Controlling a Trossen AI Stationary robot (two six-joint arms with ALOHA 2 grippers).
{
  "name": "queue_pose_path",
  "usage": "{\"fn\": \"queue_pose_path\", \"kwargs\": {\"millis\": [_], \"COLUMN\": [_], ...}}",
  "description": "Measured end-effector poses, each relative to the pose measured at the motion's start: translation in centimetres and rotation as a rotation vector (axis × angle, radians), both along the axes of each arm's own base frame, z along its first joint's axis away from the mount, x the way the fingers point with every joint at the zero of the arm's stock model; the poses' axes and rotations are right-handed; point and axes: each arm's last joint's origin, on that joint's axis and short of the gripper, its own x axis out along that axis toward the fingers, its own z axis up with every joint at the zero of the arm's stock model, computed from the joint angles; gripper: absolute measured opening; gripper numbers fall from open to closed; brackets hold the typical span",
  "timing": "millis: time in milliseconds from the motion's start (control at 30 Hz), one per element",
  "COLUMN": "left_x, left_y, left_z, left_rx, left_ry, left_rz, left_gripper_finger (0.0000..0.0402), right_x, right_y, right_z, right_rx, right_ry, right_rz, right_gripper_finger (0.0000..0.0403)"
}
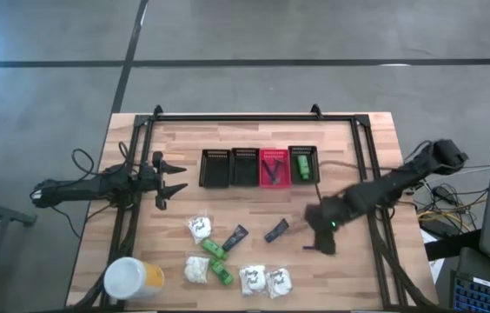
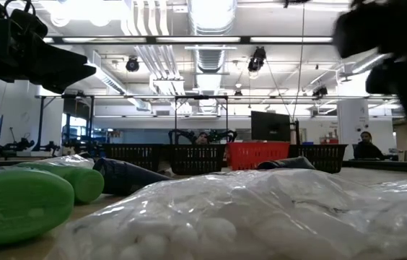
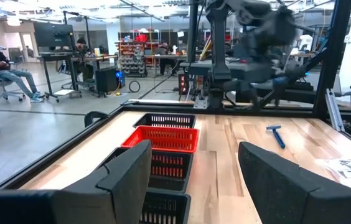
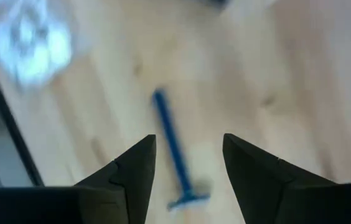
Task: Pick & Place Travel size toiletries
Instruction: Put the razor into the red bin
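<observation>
Fingers of the right gripper (image 4: pixel 185 168) are partly open above a blue razor (image 4: pixel 171 148) on the bare table (image 1: pixel 375 269), right of the other toiletries (image 1: pixel 228 256), presumably for grasping. The left gripper (image 1: pixel 178 177), also open, is parked left of the baskets (image 1: pixel 259 167).

A blue razor (image 4: pixel 173 157) lies on the wooden desk (image 4: pixel 275 81), between the open jaws; a white packet (image 4: pixel 29 38) is well apart from the razor.
</observation>
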Motion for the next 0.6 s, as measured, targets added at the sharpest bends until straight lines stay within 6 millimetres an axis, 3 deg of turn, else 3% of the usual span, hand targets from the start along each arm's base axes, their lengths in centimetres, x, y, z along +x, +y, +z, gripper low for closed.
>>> {"fn": "queue_pose_path", "kwargs": {"millis": [200, 600], "left_x": [0.0, 0.0], "left_y": [0.0, 0.0], "left_z": [0.0, 0.0], "left_rx": [0.000, 0.000], "left_ry": [0.001, 0.000], "left_rz": [0.000, 0.000], "left_gripper_finger": [0.0248, 0.0248], "right_x": [-0.9, 0.0], "right_y": [3.3, 5.1], "right_z": [-1.6, -4.7], "right_rx": [-0.040, -0.096], "right_ry": [0.068, 0.126], "right_rz": [0.095, 0.154], "right_gripper_finger": [0.0200, 0.0281]}}
